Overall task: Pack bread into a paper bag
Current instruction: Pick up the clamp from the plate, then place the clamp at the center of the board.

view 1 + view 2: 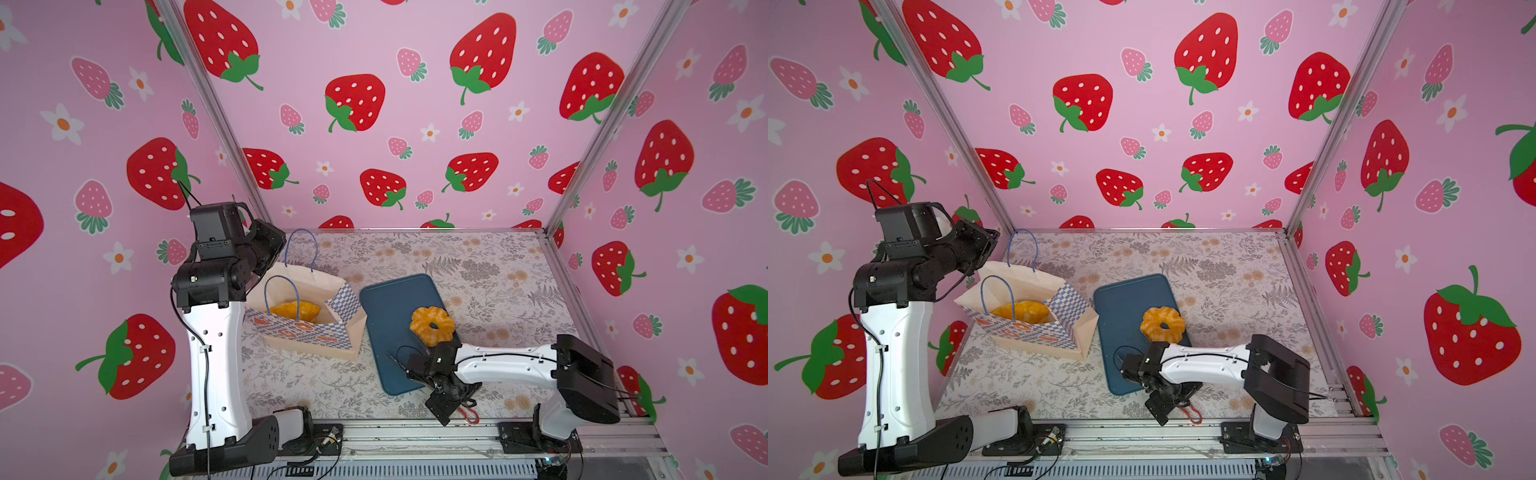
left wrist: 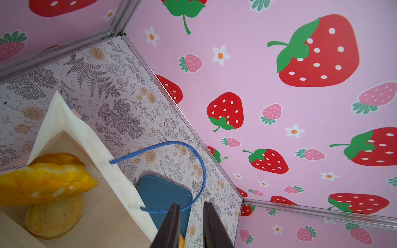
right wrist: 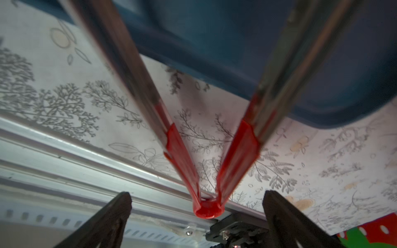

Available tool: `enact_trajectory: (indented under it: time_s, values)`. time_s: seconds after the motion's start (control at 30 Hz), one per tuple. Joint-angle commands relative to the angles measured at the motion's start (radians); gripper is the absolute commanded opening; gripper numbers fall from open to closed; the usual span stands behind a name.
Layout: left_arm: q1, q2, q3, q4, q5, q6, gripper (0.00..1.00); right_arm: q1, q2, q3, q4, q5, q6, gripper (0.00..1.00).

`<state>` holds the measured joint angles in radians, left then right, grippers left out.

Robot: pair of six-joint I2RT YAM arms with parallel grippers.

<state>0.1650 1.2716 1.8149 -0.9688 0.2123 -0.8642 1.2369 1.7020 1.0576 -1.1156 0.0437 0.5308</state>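
Left gripper (image 2: 191, 204), jaws narrowly parted, hovers beside the paper bag (image 1: 303, 334) containing bread (image 1: 296, 311); right gripper (image 3: 197, 193), jaws spread wide, straddles red-ended tongs (image 3: 238, 148) near the tray (image 1: 386, 303).

**Legible markings: none.**
No text, label, brand, number or sign is readable in any view; the paper bag (image 1: 303, 332) carries only a checkered band with donut prints.
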Motion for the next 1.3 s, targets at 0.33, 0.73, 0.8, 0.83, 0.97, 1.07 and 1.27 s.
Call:
enact_trajectory:
  time_s: [0.33,0.73,0.8,0.83,0.97,1.07,1.27]
  values:
    - [-0.008,0.011,-0.014,0.004,-0.002,0.003,0.24,0.005,0.030,-0.103,0.161,0.026,0.023,0.87]
    - [-0.015,0.021,0.007,0.001,-0.001,0.008,0.24,0.005,-0.037,-0.091,0.090,0.086,0.067,0.00]
    - [-0.013,0.020,0.008,0.002,-0.003,0.008,0.24,0.005,-0.056,-0.056,0.041,0.105,0.065,0.00]
    - [-0.013,0.021,0.009,0.002,-0.002,0.010,0.24,0.005,-0.071,-0.029,0.005,0.122,0.067,0.00]
    - [-0.013,0.020,0.008,0.006,-0.004,0.013,0.24,0.005,-0.121,0.069,-0.106,0.155,0.066,0.00]
    - [-0.013,0.018,0.001,0.014,0.000,0.012,0.24,0.003,-0.151,0.128,-0.170,0.138,0.070,0.00]
    - [-0.013,0.027,-0.011,0.039,0.020,0.005,0.24,-0.039,-0.165,0.172,-0.339,0.108,0.109,0.00]
